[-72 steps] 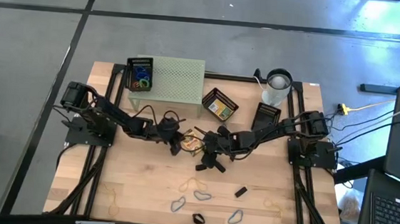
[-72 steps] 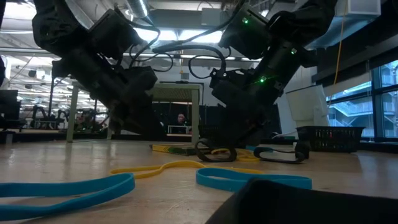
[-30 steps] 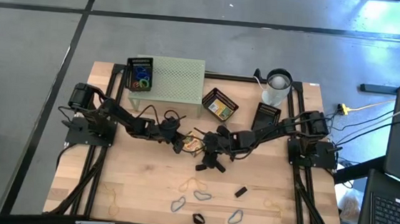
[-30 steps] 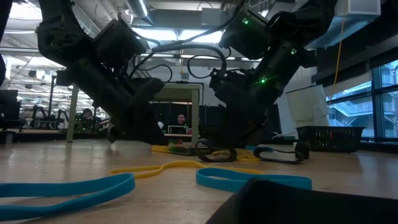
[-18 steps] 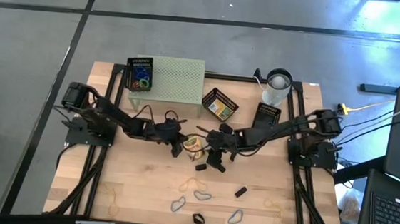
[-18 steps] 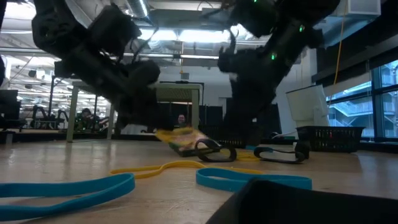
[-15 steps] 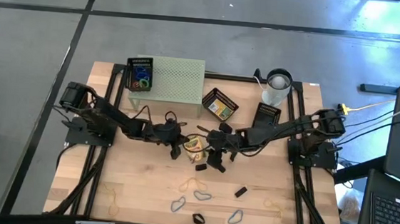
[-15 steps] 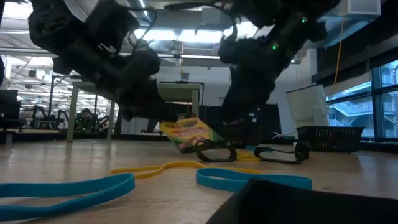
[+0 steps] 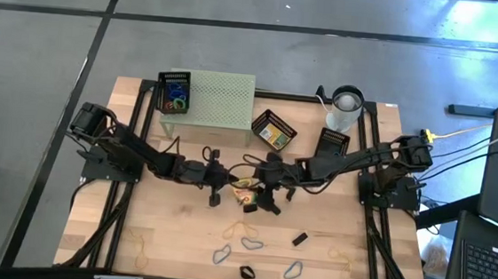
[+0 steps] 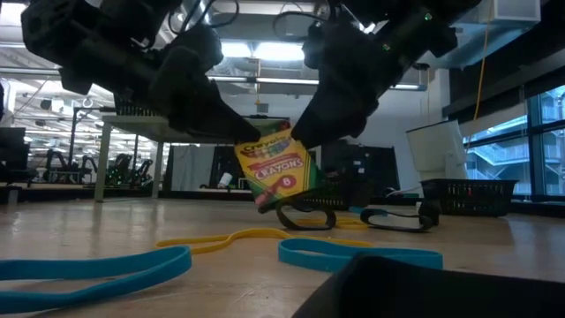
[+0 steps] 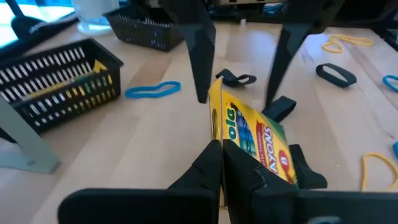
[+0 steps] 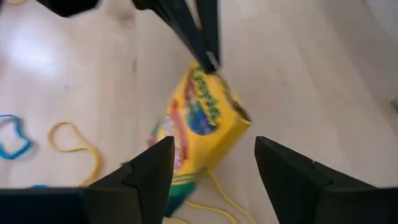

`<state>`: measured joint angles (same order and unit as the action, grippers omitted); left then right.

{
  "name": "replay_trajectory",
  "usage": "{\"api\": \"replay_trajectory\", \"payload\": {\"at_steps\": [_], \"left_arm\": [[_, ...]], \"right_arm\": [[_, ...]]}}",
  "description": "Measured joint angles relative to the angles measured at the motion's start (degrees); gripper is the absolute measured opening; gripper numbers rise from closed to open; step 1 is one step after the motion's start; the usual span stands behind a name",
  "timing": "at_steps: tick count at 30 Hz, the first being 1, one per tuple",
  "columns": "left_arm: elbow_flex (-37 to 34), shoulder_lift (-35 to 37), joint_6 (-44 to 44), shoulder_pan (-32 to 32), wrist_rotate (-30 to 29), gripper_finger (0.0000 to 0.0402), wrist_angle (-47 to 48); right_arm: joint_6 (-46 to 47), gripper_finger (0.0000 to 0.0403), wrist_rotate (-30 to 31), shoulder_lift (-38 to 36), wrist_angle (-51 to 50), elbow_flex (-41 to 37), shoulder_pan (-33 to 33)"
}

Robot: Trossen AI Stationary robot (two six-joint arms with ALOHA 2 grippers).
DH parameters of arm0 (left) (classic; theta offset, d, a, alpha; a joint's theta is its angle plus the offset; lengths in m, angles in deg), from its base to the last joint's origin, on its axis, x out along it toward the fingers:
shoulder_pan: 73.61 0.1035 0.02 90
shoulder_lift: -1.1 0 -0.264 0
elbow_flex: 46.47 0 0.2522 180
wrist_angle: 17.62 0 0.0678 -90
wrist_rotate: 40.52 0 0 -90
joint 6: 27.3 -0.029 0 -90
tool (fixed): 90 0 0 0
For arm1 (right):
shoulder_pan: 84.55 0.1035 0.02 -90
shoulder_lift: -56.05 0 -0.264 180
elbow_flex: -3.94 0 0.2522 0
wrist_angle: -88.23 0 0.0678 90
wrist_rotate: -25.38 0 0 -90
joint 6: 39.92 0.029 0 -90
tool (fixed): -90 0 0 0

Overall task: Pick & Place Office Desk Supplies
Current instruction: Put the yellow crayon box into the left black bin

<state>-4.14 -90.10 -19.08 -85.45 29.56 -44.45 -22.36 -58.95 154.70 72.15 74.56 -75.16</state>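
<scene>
One crayon box [image 10: 275,164] hangs tilted above the middle of the table [image 9: 170,240], pinched at its upper corner by the left end effector [image 11: 217,144], whose fingers are closed tight on the thin cardboard edge. It is likely light and fairly stiff, a thin card carton that would dent or crush if squeezed hard across its broad faces; its glossy print probably makes it a little slippery, and held by one corner it can swing or twist. A steadier hold would be across the narrow sides near the middle, where the card is braced by the crayons inside.

The right end effector [image 12: 211,163] hovers just beside the box with its fingers spread wide and holding nothing; in its wrist view the box sits in the gap beyond them.

The box is yellow with a green band, a red-and-blue panel on its front and a red round mark low down. Below it lie a black loop [image 10: 305,215], a yellow rubber band [image 10: 231,237] and blue loops [image 10: 353,254]. A second crayon box [image 9: 273,135] rests in a black basket [image 9: 262,120] near the pale green stand [image 9: 221,97]
</scene>
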Motion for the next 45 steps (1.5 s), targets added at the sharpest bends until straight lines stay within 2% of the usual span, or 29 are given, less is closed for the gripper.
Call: {"api": "replay_trajectory", "payload": {"at_steps": [6, 12, 17, 22, 30, 37, 45], "left_arm": [[0.07, 0.00, -5.71, -1.47, -2.13, 0.0001, -4.00], [0.09, 0.00, -13.88, -3.26, -4.55, 0.0001, -8.70], [0.09, 0.04, -19.09, -4.45, -7.79, 0.0001, -9.99], [0.09, 0.04, -21.50, -5.20, -8.97, 0.0001, -11.19], [0.09, 0.04, -21.57, -5.51, -8.89, 0.0002, -11.29], [0.09, 0.07, -14.88, -5.42, -9.15, 0.0024, -11.65], [0.09, 0.28, -10.46, -5.41, -10.43, 0.0104, -11.61]], "right_arm": [[1.35, 0.0247, -0.74, 0.00, 1.46, 0.04, 0.04], [1.97, 0.0236, -0.83, -0.02, 1.67, 0.04, 0.04], [2.40, 0.0205, -5.04, -0.04, 2.44, 0.04, 0.04], [2.40, 0.0145, -9.14, -0.07, 3.90, 0.07, 0.04], [2.83, 0.0034, -9.80, -0.07, 3.57, 0.07, -0.22], [3.04, 0.0032, -11.90, -0.07, 3.80, 0.07, -1.71], [3.05, 0.0039, -14.72, -1.32, 0.25, 0.07, -4.25]]}}
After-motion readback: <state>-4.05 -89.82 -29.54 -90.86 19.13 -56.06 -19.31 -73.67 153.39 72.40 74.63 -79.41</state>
